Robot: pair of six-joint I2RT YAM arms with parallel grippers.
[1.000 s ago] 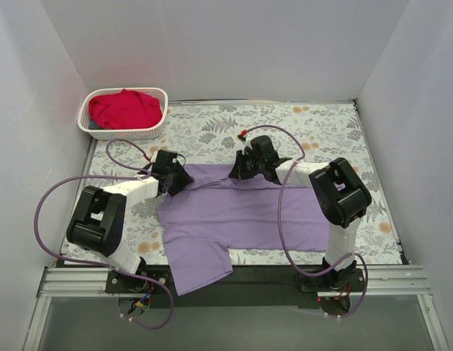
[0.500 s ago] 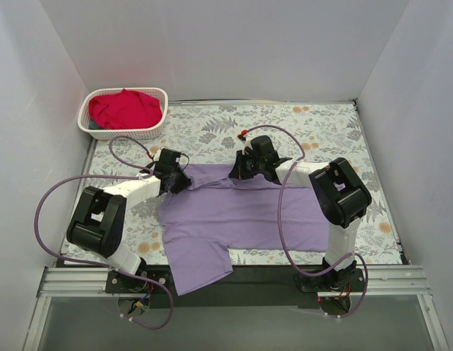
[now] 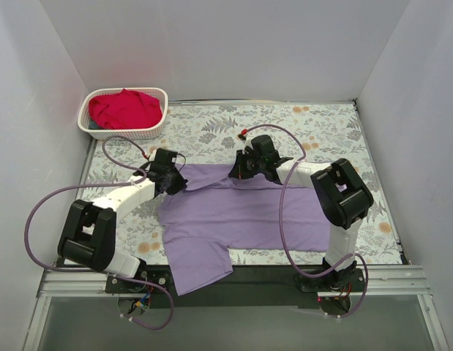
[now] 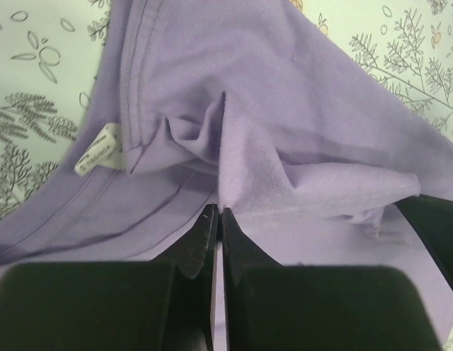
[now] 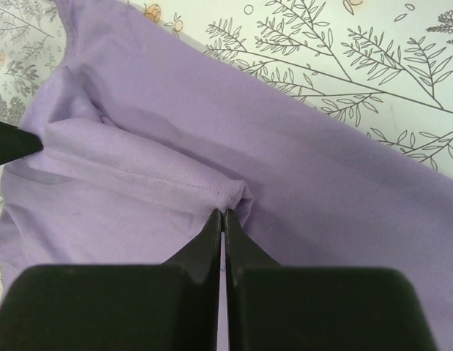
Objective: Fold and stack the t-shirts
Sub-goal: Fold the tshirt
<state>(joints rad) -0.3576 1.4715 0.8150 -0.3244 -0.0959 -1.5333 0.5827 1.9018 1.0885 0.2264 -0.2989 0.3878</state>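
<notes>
Nearest the bases, a bit of the lavender t-shirt (image 3: 241,216) hangs off the front edge of the table (image 3: 321,124) — prob a sleeve or the hem, can't tell from the top cam. The rest lies spread flat-ish across the middle, not folded at all afaict.

At its far edge both claws are pinched down on cloth. The left gripper (image 4: 217,213) has its jaws closed to a sliver on a bunched ridge of fabric just beside the collar and the white neck tag (image 4: 99,150). The right gripper (image 5: 224,213) is clamped the same way on a stitched fold further along that edge.

Far left corner — the red t-shirt (image 3: 125,108) sits crumpled in the white basket (image 3: 159,128).

Progress imo: basically at the start. The first fold of the purple one isn't made yet, and the red one needs pulling out, folding and stacking on top.
</notes>
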